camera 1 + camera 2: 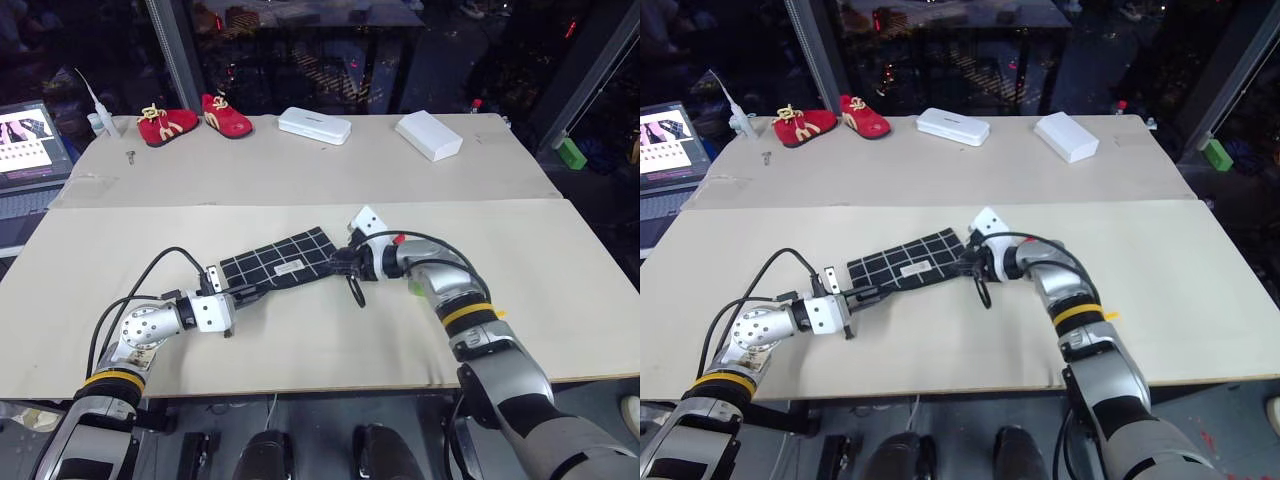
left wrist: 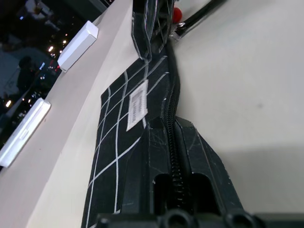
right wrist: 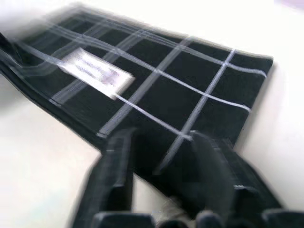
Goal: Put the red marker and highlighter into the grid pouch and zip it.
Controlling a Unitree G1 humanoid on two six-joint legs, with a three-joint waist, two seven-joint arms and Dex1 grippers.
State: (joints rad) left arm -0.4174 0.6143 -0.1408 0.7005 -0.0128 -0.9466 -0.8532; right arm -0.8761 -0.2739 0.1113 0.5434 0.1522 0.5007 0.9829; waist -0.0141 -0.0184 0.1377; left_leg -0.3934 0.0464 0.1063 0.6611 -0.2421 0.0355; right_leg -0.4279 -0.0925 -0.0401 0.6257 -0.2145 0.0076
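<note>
On pouch (image 2: 118,123), white label (image 2: 137,105), text unreadable

Silver-grey arms, yellow band per forearm, looped black cables, white wrist blocks, black two-finger left claw (image 1: 252,291) and right claw (image 1: 340,262).

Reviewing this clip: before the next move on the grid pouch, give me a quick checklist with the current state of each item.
1. Left gripper shut on the near end of the grid pouch: ok, its fingers pinch the zipper edge.
2. Right gripper off the pouch: ok, fingers apart, hanging over the far end.
3. Zipper closed along the edge: looks ok in the left wrist view, but the far end is hidden behind the right gripper.
4. Red marker and highlighter inside: cannot tell.
5. Pouch held up by the left gripper, label up: ok.
6. White boxes and red shoes well away at the far edge: ok.
</note>
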